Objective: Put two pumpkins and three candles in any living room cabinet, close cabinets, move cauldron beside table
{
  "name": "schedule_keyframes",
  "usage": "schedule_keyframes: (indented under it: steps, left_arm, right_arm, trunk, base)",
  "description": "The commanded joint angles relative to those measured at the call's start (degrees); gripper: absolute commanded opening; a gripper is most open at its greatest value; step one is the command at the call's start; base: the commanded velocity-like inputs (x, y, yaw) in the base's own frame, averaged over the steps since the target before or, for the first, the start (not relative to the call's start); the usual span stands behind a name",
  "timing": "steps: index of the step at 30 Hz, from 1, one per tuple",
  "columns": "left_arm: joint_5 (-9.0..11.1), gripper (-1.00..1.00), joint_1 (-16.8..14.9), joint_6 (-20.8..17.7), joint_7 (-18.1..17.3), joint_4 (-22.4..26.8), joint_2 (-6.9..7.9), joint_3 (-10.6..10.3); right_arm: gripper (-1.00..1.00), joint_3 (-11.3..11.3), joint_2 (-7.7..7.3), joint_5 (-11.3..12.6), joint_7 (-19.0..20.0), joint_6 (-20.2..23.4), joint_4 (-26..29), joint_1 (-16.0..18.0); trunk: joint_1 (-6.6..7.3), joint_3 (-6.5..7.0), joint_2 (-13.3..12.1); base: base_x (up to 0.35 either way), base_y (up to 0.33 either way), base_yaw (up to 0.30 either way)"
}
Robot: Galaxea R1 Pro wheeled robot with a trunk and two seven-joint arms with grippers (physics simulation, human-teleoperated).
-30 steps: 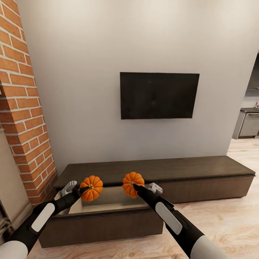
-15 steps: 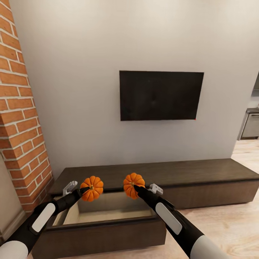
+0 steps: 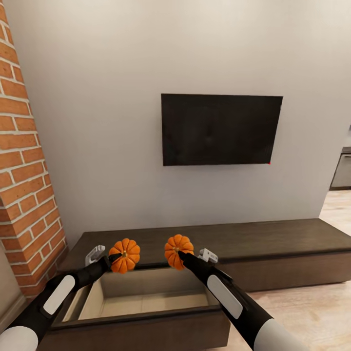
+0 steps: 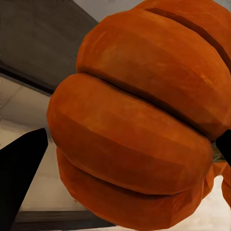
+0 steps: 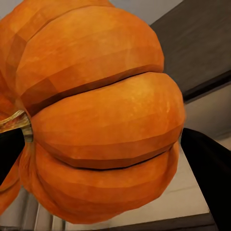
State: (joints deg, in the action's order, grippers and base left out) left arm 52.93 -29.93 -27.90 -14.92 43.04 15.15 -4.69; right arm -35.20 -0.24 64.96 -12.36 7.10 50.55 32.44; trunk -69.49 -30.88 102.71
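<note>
Two bright-orange pumpkins hang side by side over the cabinet [image 3: 273,239], a long low dark-brown unit against the wall. My left gripper [image 3: 117,257] is shut on the left pumpkin [image 3: 126,254] and my right gripper [image 3: 180,253] is shut on the right pumpkin [image 3: 177,249]. Both hover above the back edge of the cabinet's left compartment, which stands pulled open, its pale inside [image 3: 141,302] bare. Up close, the left pumpkin [image 4: 139,120] sits between black fingers [image 4: 19,178], and the right pumpkin [image 5: 96,110] sits against a black finger [image 5: 207,168]. Candles, cauldron and table are out of view.
A black television [image 3: 222,129] hangs on the grey wall above the cabinet. A red brick column [image 3: 24,170] stands at the left. Light wooden floor [image 3: 312,307] stretches to the right, with a kitchen unit [image 3: 342,170] beyond a doorway.
The whole view has shifted: the camera has come closer to the cabinet, and more of the open compartment's inside shows. Both grippers still hold their pumpkins in about the same pose.
</note>
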Motion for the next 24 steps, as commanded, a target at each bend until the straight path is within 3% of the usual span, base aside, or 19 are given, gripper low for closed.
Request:
schedule_keyframes:
  steps: [1, 24]
  left_arm:
    - [0.2, -1.00, 0.0, -0.1, 0.2, 0.0, 0.06, -0.1]
    - [0.2, -1.00, 0.0, -0.2, 0.2, 0.0, 0.11, -0.1]
  right_arm:
    - [-1.00, -0.1, 0.06, 0.1, -0.4, 0.1, 0.0, 0.0]
    - [-1.00, -0.1, 0.16, 0.0, -0.3, 0.4, -0.2, 0.0]
  trunk:
    - [-0.01, -0.07, 0.0]
    - [-0.01, -0.07, 0.0]
  base:
    - [0.149, 0.073, 0.000]
    - [0.021, 0.007, 0.000]
